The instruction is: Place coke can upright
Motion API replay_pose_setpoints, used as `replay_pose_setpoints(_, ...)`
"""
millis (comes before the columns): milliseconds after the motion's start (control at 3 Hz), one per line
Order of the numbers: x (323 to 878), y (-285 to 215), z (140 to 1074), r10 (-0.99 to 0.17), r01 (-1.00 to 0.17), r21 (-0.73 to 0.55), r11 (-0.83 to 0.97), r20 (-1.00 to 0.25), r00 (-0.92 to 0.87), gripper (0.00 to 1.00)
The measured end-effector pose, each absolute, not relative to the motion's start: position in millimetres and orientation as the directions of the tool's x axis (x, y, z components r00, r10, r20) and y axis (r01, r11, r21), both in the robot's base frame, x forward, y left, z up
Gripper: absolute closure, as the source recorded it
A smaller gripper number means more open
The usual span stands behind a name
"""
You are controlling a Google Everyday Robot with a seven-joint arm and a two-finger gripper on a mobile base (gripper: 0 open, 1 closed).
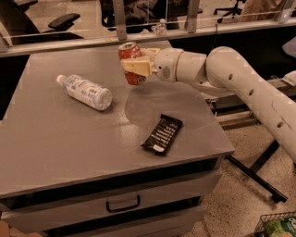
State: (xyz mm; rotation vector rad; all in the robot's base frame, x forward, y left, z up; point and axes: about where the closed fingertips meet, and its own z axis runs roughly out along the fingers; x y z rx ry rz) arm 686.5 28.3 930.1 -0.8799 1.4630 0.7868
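Item: coke can (129,51), near upright, clamped in your hand (137,67), low over the counter (69,139). Step: set-down. Next: lower it straight beneath the hand, base flat, then release

Dim warm light, faint shadows on table (69,139), pincer (134,66) at far side clasping coke can (129,51)

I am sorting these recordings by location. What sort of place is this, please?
Probably an office or lab workspace: an office chair stands behind a glass partition, and the grey table has a drawer with a handle. The claw holds the coke can roughly upright over the table's far side.
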Motion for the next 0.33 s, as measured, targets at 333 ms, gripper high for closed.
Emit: replay_pose_setpoints(333, 686.0, 31.0, 930.3, -0.076, -0.876, -0.021, 0.482, -0.997, -0.018, 0.85)
